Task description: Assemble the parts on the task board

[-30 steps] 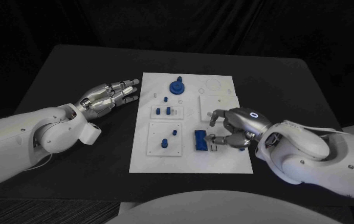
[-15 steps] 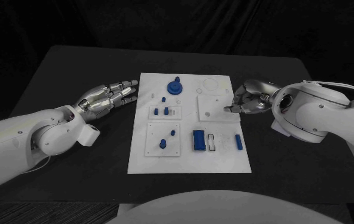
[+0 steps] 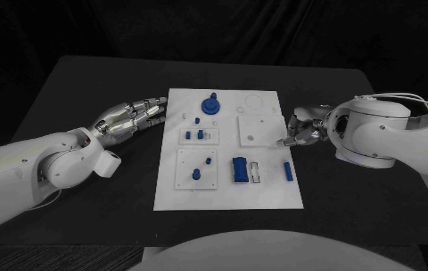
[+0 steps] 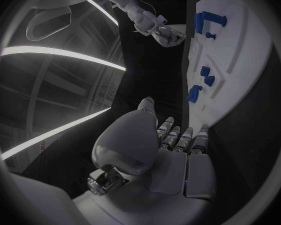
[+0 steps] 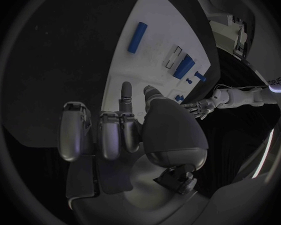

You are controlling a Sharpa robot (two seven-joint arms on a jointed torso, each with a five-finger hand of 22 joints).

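The board is lying mid-table. On it, a round blue part is sitting at the far end, a blue block near the front, and a small blue bar by the right edge. The left hand is hovering just left of the board, fingers extended and holding nothing. The right hand is sitting at the board's right edge, fingers curled in, empty.

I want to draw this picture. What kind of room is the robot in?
Probably a robot test lab. A white task board with small blue parts lies on a black table hung round with dark curtains, and the left hand and right hand wait beside it.
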